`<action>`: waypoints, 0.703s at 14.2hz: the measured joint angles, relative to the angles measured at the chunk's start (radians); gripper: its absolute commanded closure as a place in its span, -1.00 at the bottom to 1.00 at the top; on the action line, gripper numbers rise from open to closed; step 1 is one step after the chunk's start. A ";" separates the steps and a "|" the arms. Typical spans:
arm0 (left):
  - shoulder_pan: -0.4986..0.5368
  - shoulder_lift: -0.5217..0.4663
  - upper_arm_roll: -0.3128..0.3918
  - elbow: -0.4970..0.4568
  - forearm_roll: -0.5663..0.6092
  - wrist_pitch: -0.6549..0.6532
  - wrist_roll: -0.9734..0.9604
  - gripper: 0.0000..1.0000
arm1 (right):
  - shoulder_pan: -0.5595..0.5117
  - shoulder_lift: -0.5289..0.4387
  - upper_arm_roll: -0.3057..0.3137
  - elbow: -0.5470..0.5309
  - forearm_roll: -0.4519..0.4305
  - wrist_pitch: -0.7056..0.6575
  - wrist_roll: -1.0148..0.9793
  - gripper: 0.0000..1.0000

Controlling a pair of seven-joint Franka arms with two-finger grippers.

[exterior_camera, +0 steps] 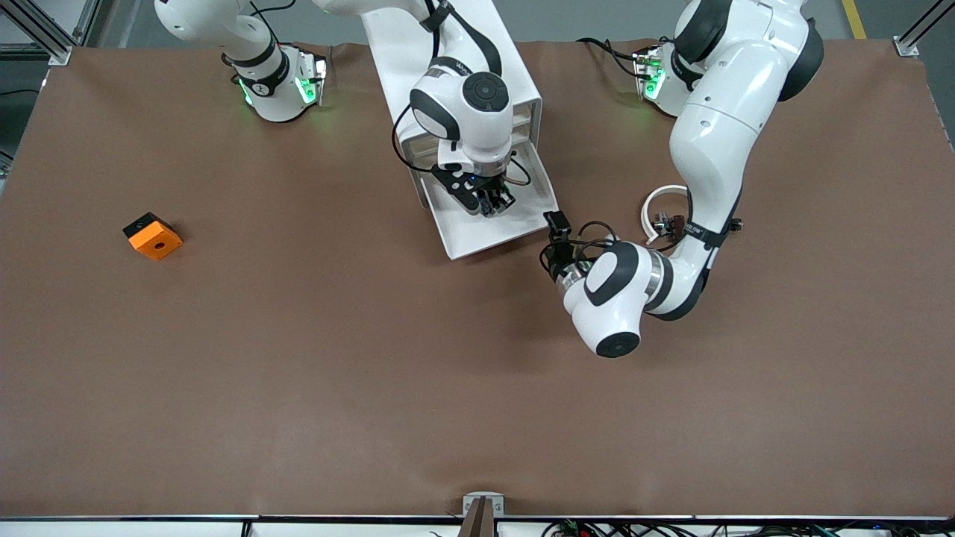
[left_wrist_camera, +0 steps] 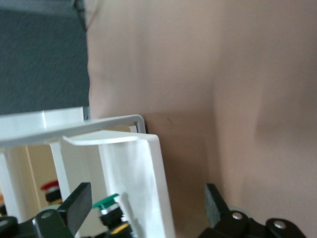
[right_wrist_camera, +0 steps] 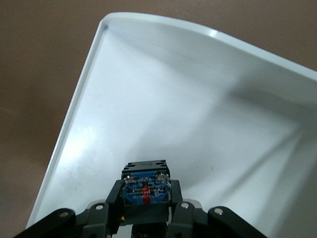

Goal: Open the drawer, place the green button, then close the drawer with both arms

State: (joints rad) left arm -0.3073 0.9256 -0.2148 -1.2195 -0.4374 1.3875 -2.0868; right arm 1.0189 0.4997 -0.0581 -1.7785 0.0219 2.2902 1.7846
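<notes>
- Over the pulled-out lowest white drawer [exterior_camera: 492,224], the right gripper [exterior_camera: 494,201] clamps the small dark-bodied button [right_wrist_camera: 145,187].
- Beside the drawer's corner, the left gripper [exterior_camera: 556,242] stands wide, holding nothing.

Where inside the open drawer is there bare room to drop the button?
The drawer floor is bare all round the button, out to its front lip and side wall. The right hand hangs over it, shut on the button. It is crowded by the drawer's corner, where the left hand stands open.
</notes>
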 measured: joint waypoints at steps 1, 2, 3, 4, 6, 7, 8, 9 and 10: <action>0.000 -0.013 0.000 0.000 0.020 -0.001 0.067 -1.00 | 0.000 0.003 -0.001 0.000 -0.003 0.003 0.000 1.00; 0.000 -0.028 0.000 0.001 0.040 -0.001 0.136 -1.00 | 0.000 0.005 -0.001 0.000 -0.006 0.008 0.000 1.00; 0.000 -0.046 0.000 0.002 0.059 -0.001 0.207 -1.00 | 0.000 0.005 -0.002 0.000 -0.012 0.010 0.000 1.00; -0.001 -0.068 0.000 0.003 0.085 -0.002 0.277 -1.00 | 0.000 0.005 -0.002 0.001 -0.024 0.012 0.000 1.00; -0.005 -0.111 0.000 0.003 0.141 -0.002 0.396 -1.00 | 0.000 0.005 -0.004 0.003 -0.047 0.015 -0.001 1.00; -0.006 -0.128 0.000 0.003 0.160 0.002 0.442 -1.00 | 0.000 0.005 -0.006 0.005 -0.058 0.016 -0.001 1.00; -0.006 -0.142 0.000 0.002 0.185 0.011 0.483 -1.00 | 0.000 0.005 -0.008 0.007 -0.069 0.017 -0.002 1.00; -0.006 -0.155 -0.001 -0.002 0.209 0.025 0.525 -1.00 | 0.000 0.005 -0.010 0.008 -0.078 0.021 -0.004 1.00; -0.007 -0.171 -0.003 -0.013 0.228 0.042 0.565 -1.00 | 0.000 0.005 -0.010 0.009 -0.083 0.028 -0.006 1.00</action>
State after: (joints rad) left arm -0.3139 0.7550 -0.2175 -1.2327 -0.2099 1.4296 -1.5216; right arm 1.0189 0.5051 -0.0683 -1.7698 -0.0607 2.3177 1.7785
